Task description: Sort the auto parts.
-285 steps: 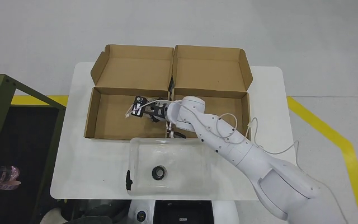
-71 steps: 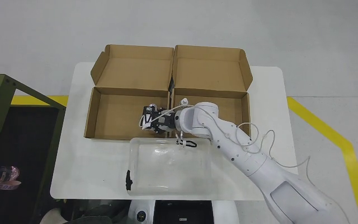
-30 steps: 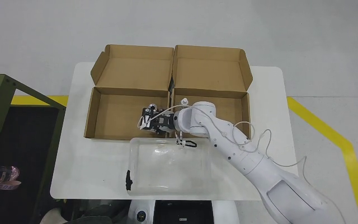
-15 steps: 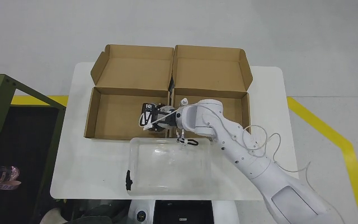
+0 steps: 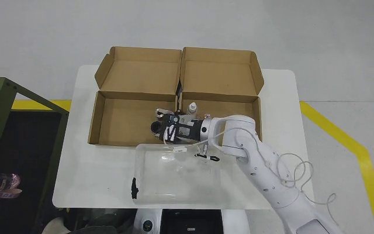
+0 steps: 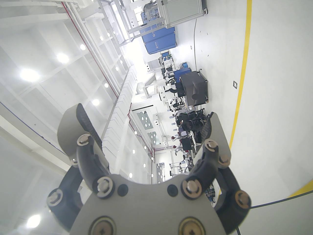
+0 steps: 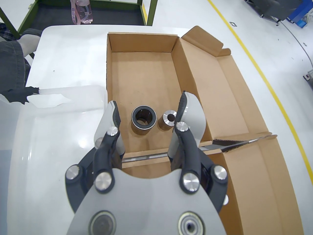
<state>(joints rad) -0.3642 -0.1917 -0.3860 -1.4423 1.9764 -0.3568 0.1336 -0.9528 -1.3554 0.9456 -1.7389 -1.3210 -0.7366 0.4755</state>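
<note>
Right wrist view: right gripper (image 7: pixel 149 100) spread wide, holding nothing. Black ring-shaped metal sleeve (image 7: pixel 143 119) stands bore-up at frame centre on the floor of the brown cardboard box (image 7: pixel 141 69), directly ahead of the finger gap. Small steel cylinder (image 7: pixel 168 119) stands just beside it.

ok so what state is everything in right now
left box: open, lid back, two parts inside
right box: open, lid back
ring: upright, hole up, in left box
small cylinder: upright, beside ring
right gripper: open, holding nothing, over left box
left gripper: open, holding nothing
bin: open top
</note>
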